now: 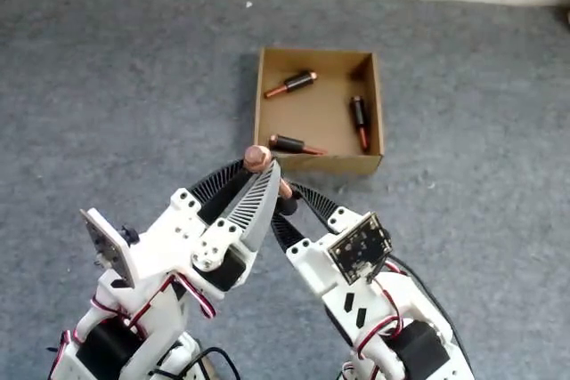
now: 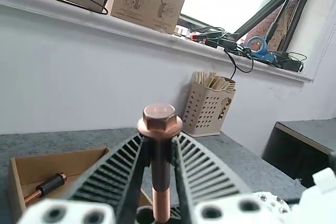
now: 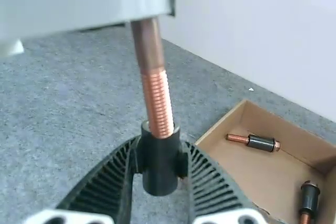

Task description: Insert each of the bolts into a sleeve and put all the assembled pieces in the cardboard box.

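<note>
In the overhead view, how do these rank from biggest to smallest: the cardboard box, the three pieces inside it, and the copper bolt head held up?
1. The cardboard box.
2. The three assembled pieces, about alike, so unranked among themselves.
3. The bolt head, smallest, though raised nearer the camera.

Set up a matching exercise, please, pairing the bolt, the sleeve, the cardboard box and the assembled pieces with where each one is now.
Things:
1. bolt
2. sleeve
3. cardboard box
4. assembled pieces

Places:
A. lying inside the cardboard box
B. clamped in the left gripper
C. on the grey table, beyond both arms
D. clamped in the right gripper

Pairs: 1-B, 2-D, 3-C, 4-A.
</note>
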Controlling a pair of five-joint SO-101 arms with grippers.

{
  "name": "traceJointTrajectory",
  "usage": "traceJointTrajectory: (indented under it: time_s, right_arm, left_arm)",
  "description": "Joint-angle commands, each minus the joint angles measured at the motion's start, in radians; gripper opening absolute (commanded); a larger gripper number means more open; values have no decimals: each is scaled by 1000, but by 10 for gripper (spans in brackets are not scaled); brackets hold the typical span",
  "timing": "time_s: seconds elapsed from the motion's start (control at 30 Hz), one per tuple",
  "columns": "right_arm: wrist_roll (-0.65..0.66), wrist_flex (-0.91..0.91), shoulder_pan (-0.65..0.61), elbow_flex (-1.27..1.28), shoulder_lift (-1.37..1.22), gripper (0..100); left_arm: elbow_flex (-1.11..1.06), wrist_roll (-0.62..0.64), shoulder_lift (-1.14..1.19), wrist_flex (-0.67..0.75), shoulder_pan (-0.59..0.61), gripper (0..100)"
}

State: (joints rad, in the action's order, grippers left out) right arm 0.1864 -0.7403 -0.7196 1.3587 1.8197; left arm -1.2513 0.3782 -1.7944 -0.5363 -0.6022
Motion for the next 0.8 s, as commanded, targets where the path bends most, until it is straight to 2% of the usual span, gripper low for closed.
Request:
traceJointTrajectory:
  time_s: [0.0,0.1,0.53,0.7,0.77]
  right_arm:
    - [11,-1,-13,-67,18,5]
    - [11,-1,-16,-67,18,5]
    - [11,-1,-16,-65,18,5]
    - [11,-1,-13,-64,18,5]
    - [11,-1,-12,-59,18,5]
  left_arm:
    - [15,-3,-4,5,48,5]
    - [15,-3,-4,3,76,5]
    - [-113,-2,-12,2,65,5]
    - [-104,-9,-13,-104,-67,8]
    - [-105,-75,-13,-153,-114,37]
